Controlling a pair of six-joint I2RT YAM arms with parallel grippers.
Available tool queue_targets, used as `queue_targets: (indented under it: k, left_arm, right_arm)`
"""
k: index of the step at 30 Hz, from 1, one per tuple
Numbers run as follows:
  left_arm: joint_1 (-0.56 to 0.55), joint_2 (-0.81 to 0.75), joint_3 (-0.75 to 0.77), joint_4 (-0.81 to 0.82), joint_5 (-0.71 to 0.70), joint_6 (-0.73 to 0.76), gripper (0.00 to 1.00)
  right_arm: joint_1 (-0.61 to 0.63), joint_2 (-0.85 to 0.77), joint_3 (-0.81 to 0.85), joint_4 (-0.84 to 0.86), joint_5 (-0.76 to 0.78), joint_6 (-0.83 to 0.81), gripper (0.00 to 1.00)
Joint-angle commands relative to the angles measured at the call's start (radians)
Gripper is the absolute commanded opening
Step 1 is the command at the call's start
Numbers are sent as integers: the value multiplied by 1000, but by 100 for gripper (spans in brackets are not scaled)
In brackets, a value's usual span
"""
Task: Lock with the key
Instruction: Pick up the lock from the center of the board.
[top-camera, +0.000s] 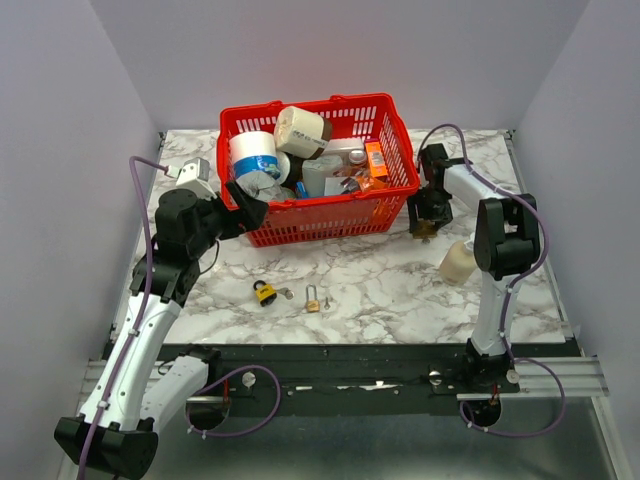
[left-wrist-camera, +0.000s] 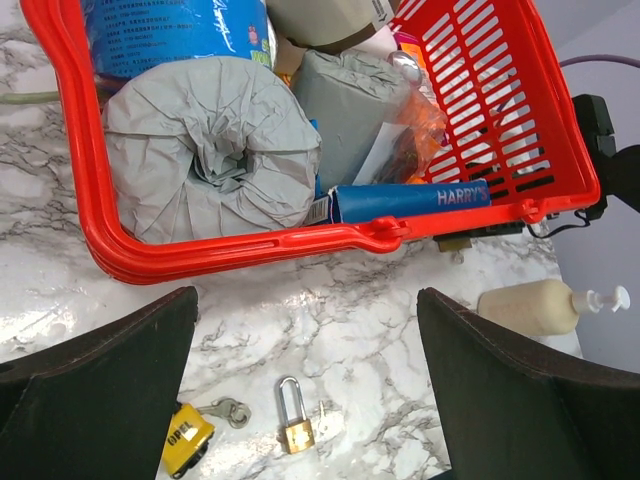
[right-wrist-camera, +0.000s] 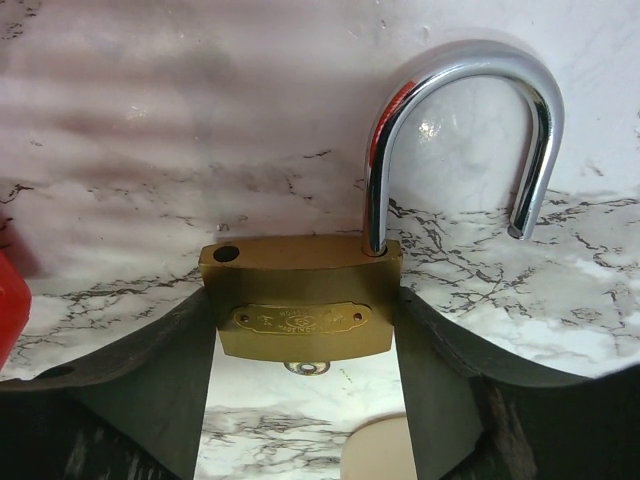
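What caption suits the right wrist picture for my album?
Right gripper clasps a brass padlock by its body, shackle swung open, marble table behind.

Overhead camera sees the whole table (top-camera: 380, 285); wrist cameras look down close, left sharing the basket (top-camera: 320, 218).

basket (top-camera: 320, 215) walls off rear, bottle (top-camera: 458, 262) rt — table (top-camera: 400, 290) front-rt free

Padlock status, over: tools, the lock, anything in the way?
Left tool open, empty. Right tool clamped on brass padlock, shackle open. Red basket close beside right tool.
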Motion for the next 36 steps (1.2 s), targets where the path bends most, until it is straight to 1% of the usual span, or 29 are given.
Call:
queue_targets:
  k: [1,3,5,7,9,14,17,21,22,23,25,27,28,29,31,32,33,36]
  left_arm:
    - [8,-3,31,-22,22,23,99]
    - [8,-6,27,-17,28,29,99]
    - [8,-12,24,-3,33,33,99]
    - [8,-15,21,17,37,43,99]
    - [8,-18,22,27,45,50,99]
    - [8,-17,30,55,62,81,99]
    - [8,-18,36,77,96,102,99]
    - [8,-14,56,81,123,121,99]
    - [8,-17,54,98,157,133,99]
    - [8,-17,54,107,186,156,99]
    - [8,-17,53,138,231,219,99]
    - [8,-14,56,156,304,248,99]
    - [8,-12,56,179,339,289,99]
    - [8,-11,54,192,402,309,99]
    - [8,-9,44,247,473,346,97]
    - [8,-9,36,265,510,395,96]
    - [8,-6,28,284,575,418,95]
    - [8,20,36,322,648,483,95]
  right_arm:
    - [3,-20,-22,-30,19,-20,45]
    - [-4,-48,-29,-28,20,-41,44]
    - [-7,-109,-45,-8,13,-64,42]
    - [-7,-177,-48,9,8,-124,41]
    - [-9,-211,-36,9,11,-142,39]
    - [-7,-316,-32,13,-9,-204,38]
    - [-9,-361,-39,13,-12,-234,38]
    - [-7,-470,-55,6,-15,-279,38]
    - [-9,-493,-62,-2,-15,-305,38]
    - [-7,-514,-65,-7,-64,-322,38]
    - [-7,-580,-69,-22,-89,-369,38]
    - [-9,-619,-66,-46,-142,-409,37]
    - [-7,-649,-62,-78,-159,-437,37]
    - [-7,-665,-49,-97,-188,-451,36]
    - [-6,-692,-39,-146,-210,-481,34]
    - [-7,-720,-29,-158,-222,-506,34]
    - [-6,-732,-25,-172,-227,-515,34]
    - [-6,-786,0,-226,-260,-558,34]
